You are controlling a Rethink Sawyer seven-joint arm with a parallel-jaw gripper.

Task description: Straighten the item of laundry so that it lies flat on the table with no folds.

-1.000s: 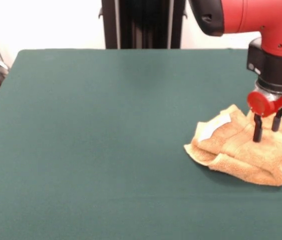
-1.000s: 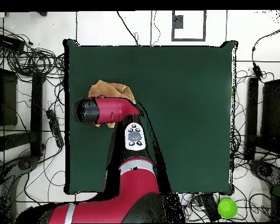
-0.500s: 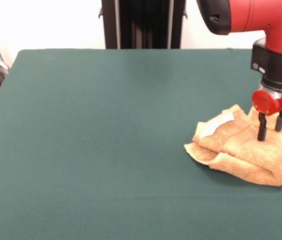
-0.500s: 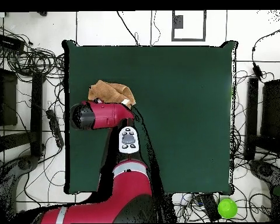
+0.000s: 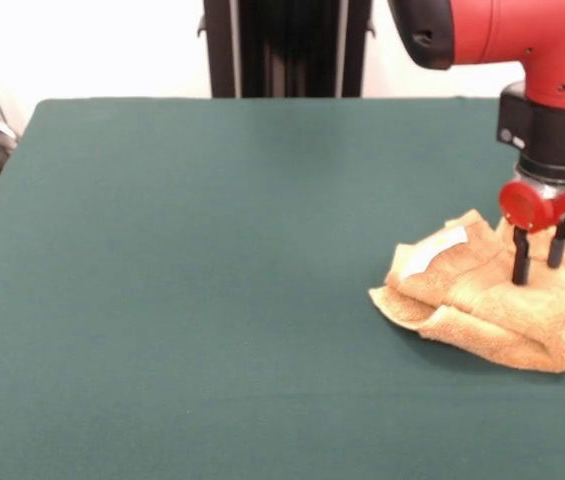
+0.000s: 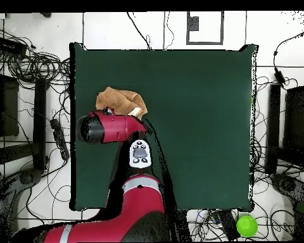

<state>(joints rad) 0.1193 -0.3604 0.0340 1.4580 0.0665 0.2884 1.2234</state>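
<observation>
Front view: towel (image 5: 482,300) bunched at right edge of bench (image 5: 182,280), tool (image 5: 538,256) directly above its top fold, fingers parted (not gripping), bulk spreading lower left.

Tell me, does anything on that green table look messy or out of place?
Yes: the towel is not spread out. It sits bunched in a folded heap near one side of the table, its white label showing on top. The open gripper has its fingers down at the heap's top. Nothing looks spilled or damaged.
</observation>
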